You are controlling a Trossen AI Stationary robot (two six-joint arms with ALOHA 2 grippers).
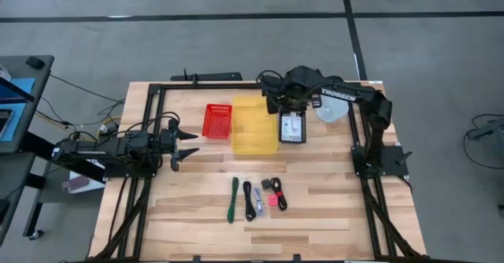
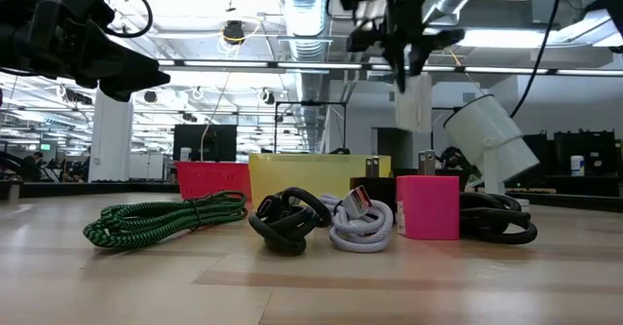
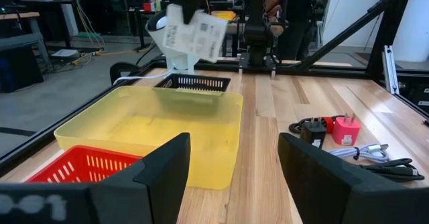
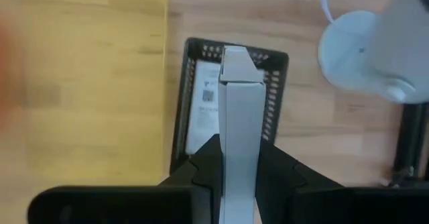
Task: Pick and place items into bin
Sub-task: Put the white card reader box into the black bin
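Observation:
My right gripper (image 1: pixel 292 104) hangs over the black mesh basket (image 1: pixel 281 129) at the far middle of the table, shut on a flat white box (image 4: pixel 238 110). A second white labelled box (image 4: pixel 204 113) lies inside that basket. My left gripper (image 1: pixel 187 146) hovers open at the table's left, level with the red basket (image 1: pixel 218 121), touching nothing. Near the front edge lie a green cable (image 1: pixel 234 198), a black cable (image 1: pixel 248 192), a white-grey cable (image 1: pixel 259 206), a pink plug (image 1: pixel 273 201) and a black-and-red cable (image 1: pixel 280 193). My right gripper pinches the white box's upper end (image 4: pixel 238 158) between its two fingers (image 4: pixel 204 170), coming from above and pointing down. The box hangs below the fingers, lifted clear above the black basket (image 4: pixel 179 117). In the left wrist view the white box (image 3: pixel 194 35) looks slightly tilted.
A yellow bin (image 1: pixel 254 141) stands between the red basket and the black basket. A white round lamp-like object (image 1: pixel 331 109) sits right of the black basket. A black frame (image 1: pixel 150 98) borders the table. Bare wood lies between the bins and the cables.

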